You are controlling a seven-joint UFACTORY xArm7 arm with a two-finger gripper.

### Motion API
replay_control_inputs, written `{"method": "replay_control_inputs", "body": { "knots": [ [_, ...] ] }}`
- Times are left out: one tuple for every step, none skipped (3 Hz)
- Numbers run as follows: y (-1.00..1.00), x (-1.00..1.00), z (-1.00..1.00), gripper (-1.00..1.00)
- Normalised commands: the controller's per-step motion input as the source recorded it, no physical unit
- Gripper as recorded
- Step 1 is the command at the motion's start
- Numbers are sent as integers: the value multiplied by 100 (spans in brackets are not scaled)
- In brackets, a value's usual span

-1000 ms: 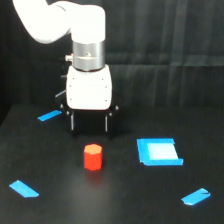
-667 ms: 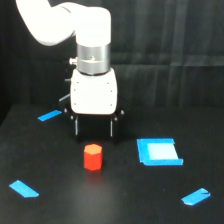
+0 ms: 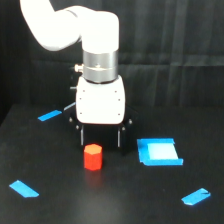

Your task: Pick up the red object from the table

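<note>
The red object [image 3: 93, 157], a short orange-red hexagonal block, stands upright on the black table [image 3: 110, 200] near the middle of the exterior view. My gripper [image 3: 100, 141] hangs from the white arm just behind and slightly to the exterior view's right of the block. Its two dark fingers [image 3: 80, 137] point down and stand apart, so it is open with nothing between them. The block sits in front of the gap, nearer the finger on the exterior view's left, and is not held.
A flat blue square piece [image 3: 158, 151] lies to the exterior view's right of the gripper. Blue tape strips mark the table at the back left [image 3: 49, 115], front left [image 3: 23, 188] and front right [image 3: 196, 196]. A black curtain hangs behind.
The arm has moved toward the exterior view's right and nearer the block, so the open fingers now stand close behind it. The block has not moved.
</note>
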Motion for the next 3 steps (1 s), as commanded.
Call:
{"method": "replay_control_inputs", "body": {
  "knots": [
    [-69, -2, 17, 100],
    [-42, 5, 8, 98],
    [-22, 3, 8, 96]
  ]
}}
